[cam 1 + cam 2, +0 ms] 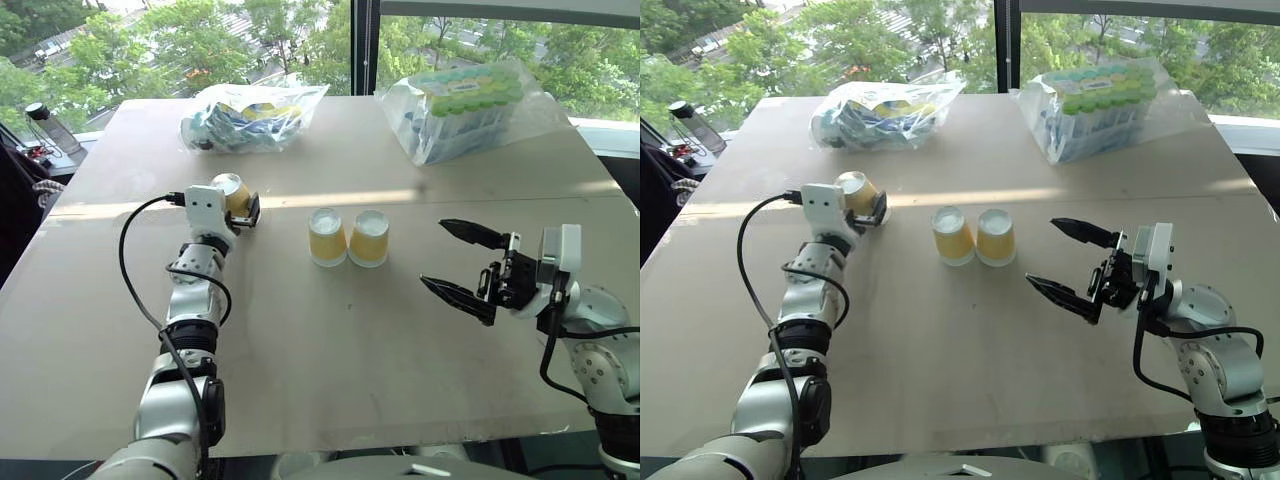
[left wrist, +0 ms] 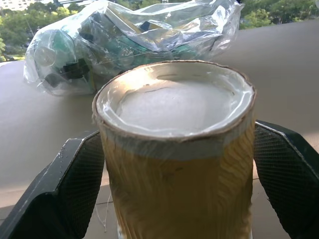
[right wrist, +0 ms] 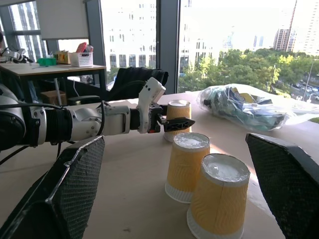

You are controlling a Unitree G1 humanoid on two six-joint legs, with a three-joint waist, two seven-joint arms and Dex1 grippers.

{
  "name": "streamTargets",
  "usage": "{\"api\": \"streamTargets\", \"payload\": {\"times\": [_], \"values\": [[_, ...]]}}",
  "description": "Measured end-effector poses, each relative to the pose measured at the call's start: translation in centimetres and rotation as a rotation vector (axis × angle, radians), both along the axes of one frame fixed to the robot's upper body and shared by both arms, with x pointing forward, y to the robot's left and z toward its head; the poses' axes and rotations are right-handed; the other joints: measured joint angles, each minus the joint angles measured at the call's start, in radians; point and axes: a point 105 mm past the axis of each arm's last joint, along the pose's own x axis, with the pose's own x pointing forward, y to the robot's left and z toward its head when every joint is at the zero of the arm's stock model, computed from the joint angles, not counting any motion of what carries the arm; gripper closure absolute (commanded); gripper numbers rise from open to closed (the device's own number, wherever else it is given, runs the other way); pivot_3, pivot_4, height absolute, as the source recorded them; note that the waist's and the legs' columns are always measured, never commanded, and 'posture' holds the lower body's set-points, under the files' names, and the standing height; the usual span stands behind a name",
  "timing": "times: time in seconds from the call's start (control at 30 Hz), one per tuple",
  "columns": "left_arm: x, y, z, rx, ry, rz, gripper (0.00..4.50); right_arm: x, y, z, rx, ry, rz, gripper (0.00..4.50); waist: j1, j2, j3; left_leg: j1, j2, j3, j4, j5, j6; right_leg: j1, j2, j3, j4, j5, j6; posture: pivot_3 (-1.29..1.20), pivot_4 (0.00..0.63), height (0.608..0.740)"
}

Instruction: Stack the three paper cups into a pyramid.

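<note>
Two yellow-orange paper cups stand upside down, side by side and touching, in the middle of the table. To their left a third paper cup, also base up, sits between the two spread fingers of my left gripper. In the left wrist view this cup has a black pad close on each side; I cannot tell whether they touch it. My right gripper hangs open to the right of the pair, pointing at them, with nothing between its fingers.
Two clear plastic bags lie at the table's far side: one with blue-green items behind the left gripper, one with green-topped cups at back right. A bottle stands beyond the left edge. Bare tabletop stretches in front of the cups.
</note>
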Motion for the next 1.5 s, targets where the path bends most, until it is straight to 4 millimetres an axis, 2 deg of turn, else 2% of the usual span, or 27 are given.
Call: {"api": "streamTargets", "payload": {"times": [0.17,0.27,0.37,0.63,0.77,0.9,1.0,1.03,1.1,1.13,1.17,1.27,1.5], "values": [[0.6,-0.3,1.3,0.005,-0.033,-0.011,0.03,0.1,0.0,0.1,0.009,-0.018,-0.018,0.0,-0.001,0.0,0.0,0.0,0.0,0.0,0.0,0.0,0.0,0.0,0.0,0.0,0.0,0.0,0.0,0.0,0.15,0.74],[0.7,-0.5,1.4,0.013,-0.036,-0.016,0.79,0.2,0.0,0.2,0.015,-0.026,-0.033,0.0,-0.001,0.0,0.0,0.0,0.0,0.0,0.0,0.0,0.0,0.0,0.0,0.0,0.0,0.0,0.0,0.0,0.15,0.74],[0.7,-0.5,1.4,0.013,-0.035,-0.017,2.01,0.3,0.0,0.3,0.026,-0.033,-0.042,0.0,-0.001,0.0,0.0,0.0,0.0,0.0,0.0,0.0,0.0,0.0,0.0,0.0,0.0,0.0,0.0,0.0,0.15,0.74],[0.3,-0.6,1.5,0.02,-0.042,-0.023,2.06,0.8,-0.2,0.3,0.029,-0.029,-0.099,0.0,-0.001,0.0,0.0,0.0,0.0,0.0,0.0,0.0,0.0,0.0,0.0,0.0,0.0,0.0,0.0,0.0,0.15,0.74],[0.1,-1.1,2.7,0.009,-0.076,-0.056,2.06,0.9,-0.3,0.3,0.026,-0.028,-0.106,0.0,-0.001,0.0,0.0,-0.001,0.0,-0.001,0.001,0.0,0.0,-0.001,0.0,0.0,0.0,0.0,0.0,0.0,0.15,0.74],[-0.3,-3.1,7.2,-0.033,-0.148,-0.199,2.06,0.8,-1.1,0.1,0.017,-0.01,-0.128,0.0,0.001,0.0,0.0,-0.005,0.0,-0.004,0.003,0.0,0.0,-0.002,0.0,-0.001,0.0,0.0,0.0,0.0,0.15,0.74],[-0.9,-5.0,12.8,-0.053,-0.213,-0.368,2.06,0.8,-2.2,0.3,0.015,0.004,-0.15,0.0,0.0,0.0,0.0,-0.009,-0.001,-0.007,0.005,0.0,0.0,-0.004,0.0,-0.002,0.0,0.0,0.0,0.0,0.15,0.74],[-1.6,-6.5,15.2,-0.047,-0.24,-0.472,2.06,0.7,-2.6,0.4,0.02,0.012,-0.155,0.0,-0.001,0.0,0.0,-0.009,-0.001,-0.007,0.005,0.0,0.0,-0.004,-0.001,-0.003,0.0,0.0,0.0,0.0,0.15,0.74],[-2.7,-8.4,17.0,-0.029,-0.254,-0.602,2.06,0.6,-2.9,0.2,0.016,0.019,-0.16,0.0,-0.002,0.0,0.0,-0.009,-0.001,-0.006,0.004,0.0,0.0,-0.004,-0.001,-0.002,0.0,0.0,0.0,0.0,0.15,0.74],[-4.0,-10.9,17.6,0.01,-0.228,-0.766,2.06,0.4,-3.3,0.0,0.01,0.032,-0.163,0.0,-0.004,0.0,0.0,-0.009,-0.001,-0.006,0.004,0.0,0.0,-0.004,-0.001,-0.003,0.0,0.0,0.0,0.0,0.15,0.74],[-4.1,-11.1,17.5,0.014,-0.225,-0.778,2.06,0.4,-3.3,0.0,0.01,0.033,-0.164,0.0,-0.004,0.0,0.0,-0.009,-0.001,-0.006,0.004,0.0,0.0,-0.004,-0.001,-0.003,0.0,0.0,0.0,0.0,0.15,0.74],[-5.3,-14.1,15.6,0.038,-0.108,-0.98,2.06,-0.2,-4.0,-1.2,-0.016,0.08,-0.169,0.0,-0.008,0.001,0.0,-0.009,-0.001,-0.007,0.004,0.0,0.0,-0.004,0.0,-0.003,0.0,0.0,0.0,0.0,0.15,0.74],[-6.4,-16.1,12.5,0.054,0.001,-1.142,2.06,-0.5,-4.1,-1.8,-0.035,0.091,-0.175,0.0,-0.025,0.001,0.0,-0.008,-0.001,-0.007,0.004,0.0,0.0,-0.004,0.0,-0.003,0.0,0.0,0.0,0.0,0.15,0.74]]}}
